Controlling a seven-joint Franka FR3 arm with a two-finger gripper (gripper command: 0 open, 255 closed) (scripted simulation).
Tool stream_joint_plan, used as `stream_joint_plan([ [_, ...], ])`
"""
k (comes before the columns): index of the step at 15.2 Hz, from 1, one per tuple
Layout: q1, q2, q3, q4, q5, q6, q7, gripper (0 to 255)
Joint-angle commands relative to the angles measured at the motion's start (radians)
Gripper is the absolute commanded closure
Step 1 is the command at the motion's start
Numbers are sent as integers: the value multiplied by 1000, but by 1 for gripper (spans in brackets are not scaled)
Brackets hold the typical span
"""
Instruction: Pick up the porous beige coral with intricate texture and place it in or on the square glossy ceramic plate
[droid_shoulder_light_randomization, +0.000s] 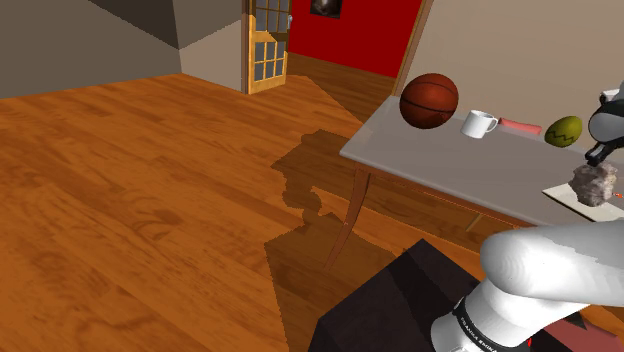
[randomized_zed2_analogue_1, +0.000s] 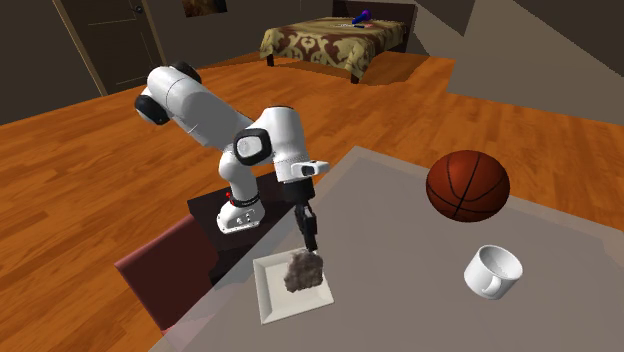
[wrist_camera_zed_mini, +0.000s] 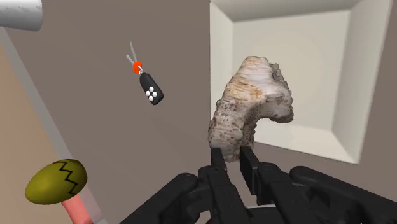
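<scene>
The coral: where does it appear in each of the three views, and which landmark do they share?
Shoulder view: the coral is at the right edge, above the square white plate.
Second exterior view: coral at lower middle, below the gripper, over the plate.
Wrist view: coral between the gripper's fingers, before the plate.
Shared landmark: the plate.

No legible text, tiny lettering on arm's dark band (droid_shoulder_light_randomization: 470, 335), too small to read

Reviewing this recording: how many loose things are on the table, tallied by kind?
basketball: 1
white mug: 1
square plate: 1
coral: 1
egg-shaped object: 1
key fob: 1
pink object: 1
grey-white cylinder: 1
Total: 8
</scene>
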Motion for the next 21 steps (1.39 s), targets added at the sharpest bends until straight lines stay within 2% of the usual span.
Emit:
stream_joint_plan([
  [1,0,0,0,0,0,0,0,255],
  [2,0,0,0,0,0,0,0,0],
  [4,31,-66,-66,41,148,-87,-110,0],
  [7,71,-145,-163,122,329,-238,-226,0],
  [8,75,-151,-170,128,337,-248,-230,0],
  [15,126,-108,-265,97,308,-148,-218,0],
  [21,126,-108,-265,97,307,-148,-218,0],
])
